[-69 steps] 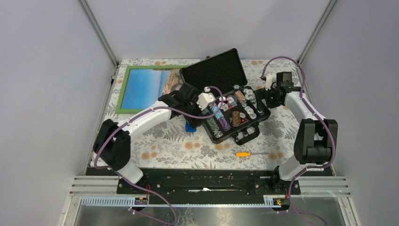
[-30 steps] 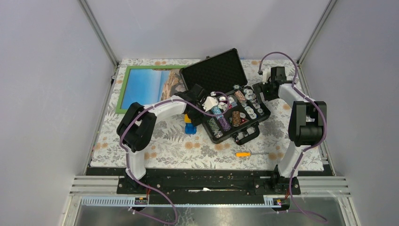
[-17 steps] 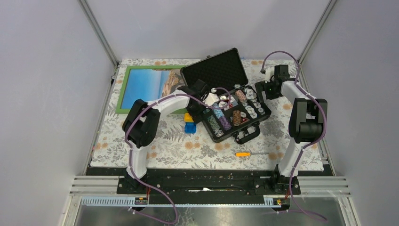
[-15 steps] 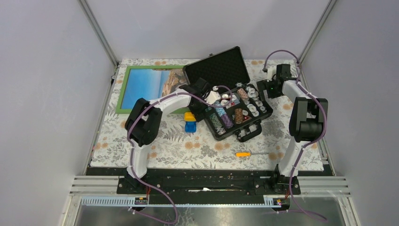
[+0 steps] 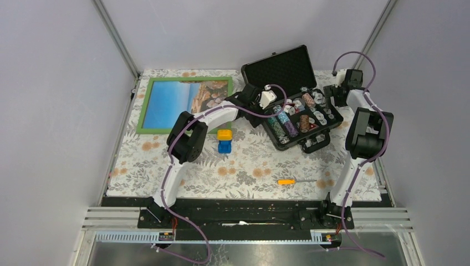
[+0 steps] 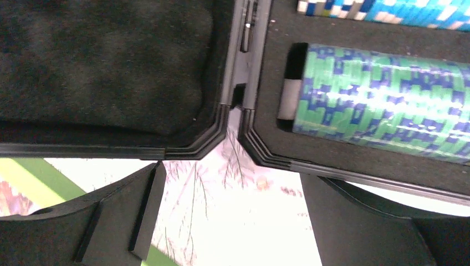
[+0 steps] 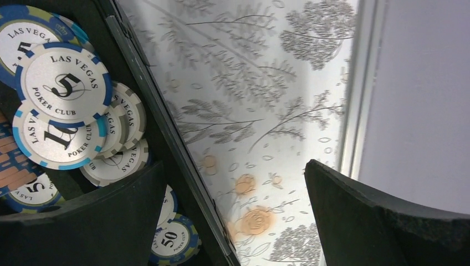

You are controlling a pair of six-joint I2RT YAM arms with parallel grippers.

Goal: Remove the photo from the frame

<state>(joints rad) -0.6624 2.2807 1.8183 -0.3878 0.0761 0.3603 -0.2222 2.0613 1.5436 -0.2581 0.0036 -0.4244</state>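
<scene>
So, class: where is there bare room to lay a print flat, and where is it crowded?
Biggest free patch: the near-left cloth, between the frame and the table's near edge, left of the yellow-and-blue block. A smaller one runs from block to orange screwdriver. The open black case crowds the far right.

- Flat green border – the frame [image 5: 144, 111], at the worktop's far left corner.
- Blue sky and sea, tan rocks at the right end: the photo [image 5: 172, 104].
- Black shell, dark foam lining: the case [image 5: 280, 64].
- Green and dark blue stripes: the chip stack [image 6: 382, 105].
- White faces, blue-and-white rims, black numerals: the loose chips [image 7: 64, 83].
- Pale ground with grey ferns and orange flowers – the cloth [image 5: 244, 166].
- Orange: the screwdriver handle [image 5: 286, 181], by the near edge.
- Blue with a yellow top: the block [image 5: 224, 141].
</scene>
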